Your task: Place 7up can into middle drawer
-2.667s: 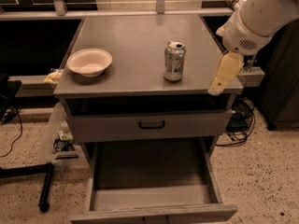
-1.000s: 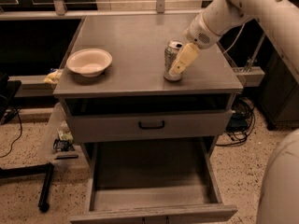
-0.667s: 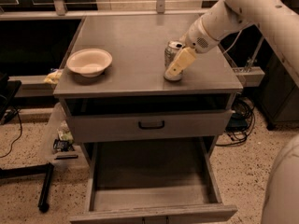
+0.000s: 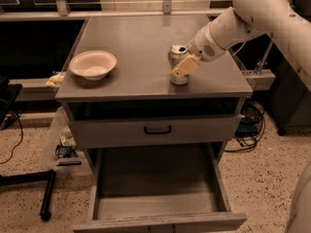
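The 7up can (image 4: 176, 52), silver with a shiny open top, stands upright on the grey cabinet top (image 4: 141, 38), right of centre. My gripper (image 4: 182, 68) comes in from the right on the white arm (image 4: 252, 13) and is right at the can, its cream tip covering the can's front right side. The middle drawer (image 4: 155, 181) is pulled out wide below, its flat grey floor bare.
A cream round bowl (image 4: 93, 64) sits on the left of the cabinet top. A shut drawer front with a small black handle (image 4: 158, 129) lies between top and open drawer. Cables (image 4: 250, 130) and clutter lie on the speckled floor at both sides.
My gripper has swung in from the cabinet's right edge to the can and now overlaps it. The can has shifted slightly left; the bowl and drawer have not moved.
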You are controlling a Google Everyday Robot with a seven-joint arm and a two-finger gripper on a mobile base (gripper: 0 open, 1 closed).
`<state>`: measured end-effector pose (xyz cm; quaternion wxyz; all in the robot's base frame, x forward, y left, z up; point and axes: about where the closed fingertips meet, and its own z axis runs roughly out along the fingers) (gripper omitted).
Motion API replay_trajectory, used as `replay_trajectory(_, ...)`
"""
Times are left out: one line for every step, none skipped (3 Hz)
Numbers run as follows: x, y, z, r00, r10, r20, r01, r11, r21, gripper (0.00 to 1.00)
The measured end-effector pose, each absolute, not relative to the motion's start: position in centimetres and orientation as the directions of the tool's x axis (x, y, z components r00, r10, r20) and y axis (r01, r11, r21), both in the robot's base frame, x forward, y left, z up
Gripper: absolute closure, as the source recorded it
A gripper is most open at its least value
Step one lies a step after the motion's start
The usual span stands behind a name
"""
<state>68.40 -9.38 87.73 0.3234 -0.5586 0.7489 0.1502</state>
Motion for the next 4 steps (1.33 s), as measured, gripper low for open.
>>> replay_trajectory(65.4, -9.8, 88.5, -0.147, -0.738, -0.659, -0.938, 0.315, -0.144, 0.89)
replay_trajectory(59.3, -11.3, 89.9, -0.122, -0.736, -0.666, -0.943, 0.294, -0.153, 1.0)
replay_trajectory(52.9, -12.9, 90.9, -0.111, -0.739, -0.664, -0.95, 0.275, -0.148, 1.0)
replay_trajectory(49.9, -16.0, 89.3, -0.181, -0.743, -0.644, -0.936, 0.33, -0.118, 1.0)
